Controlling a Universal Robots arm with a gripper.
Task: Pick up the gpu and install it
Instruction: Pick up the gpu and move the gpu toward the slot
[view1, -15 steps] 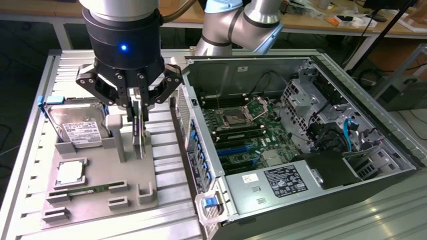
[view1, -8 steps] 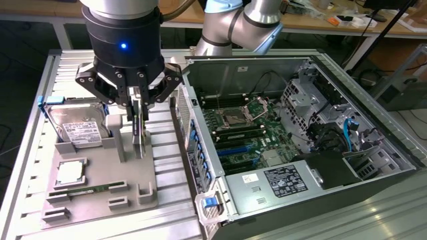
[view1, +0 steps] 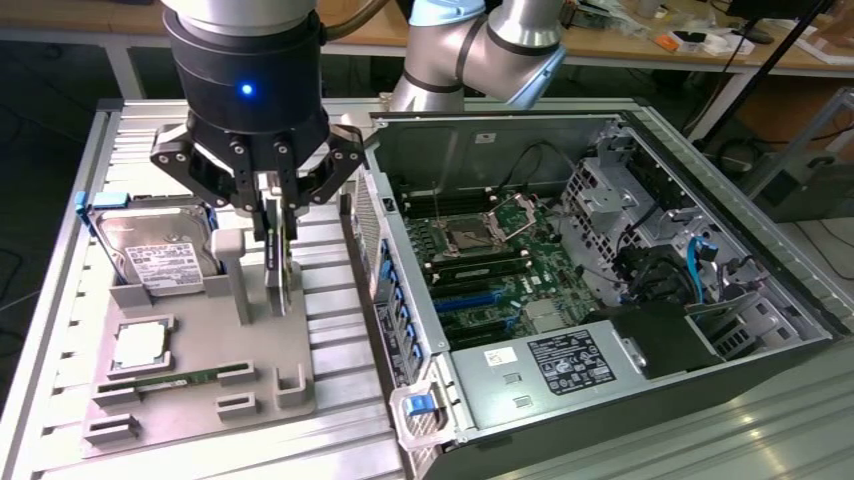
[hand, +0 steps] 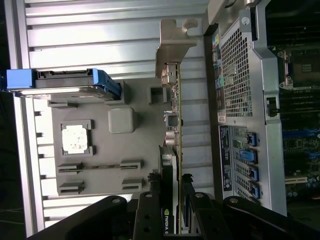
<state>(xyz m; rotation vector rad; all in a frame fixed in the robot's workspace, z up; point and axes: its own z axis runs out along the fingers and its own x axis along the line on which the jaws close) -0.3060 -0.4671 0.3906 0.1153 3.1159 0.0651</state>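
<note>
Room: workbenches with clutter run along the back, behind a slatted metal table (view1: 54, 300).
Table: a grey parts tray (view1: 200, 330) lies at the exterior view's left, with an open computer case (view1: 534, 140) just beside it on the right.
Tray: a hard drive (view1: 158, 255) leans in its cradle, with a processor (view1: 140, 347) and a slim RAM stick (view1: 167, 383) nearer the front.
Case: the side is off, so the motherboard (view1: 481, 260) and the power supply (view1: 561, 365) lie bare.
Jaws: drawn in narrow, with a black finger (hand: 150, 210) pressed to each face of the card.
Gripper: the gripper (view1: 276, 225) (hand: 177, 200) has hold of the gpu (view1: 282, 285) (hand: 177, 125) near one end.
Gpu: it stands on edge at its post on the tray, close to the case wall. Its silver bracket (hand: 175, 42) is at the far end from the fingers. Whether its lower edge is clear of the slot, I cannot tell.
Arm: the wrist (view1: 247, 60) points straight down over the tray with a blue light lit. The silver elbow (view1: 467, 40) is bent above the case's back edge.
</note>
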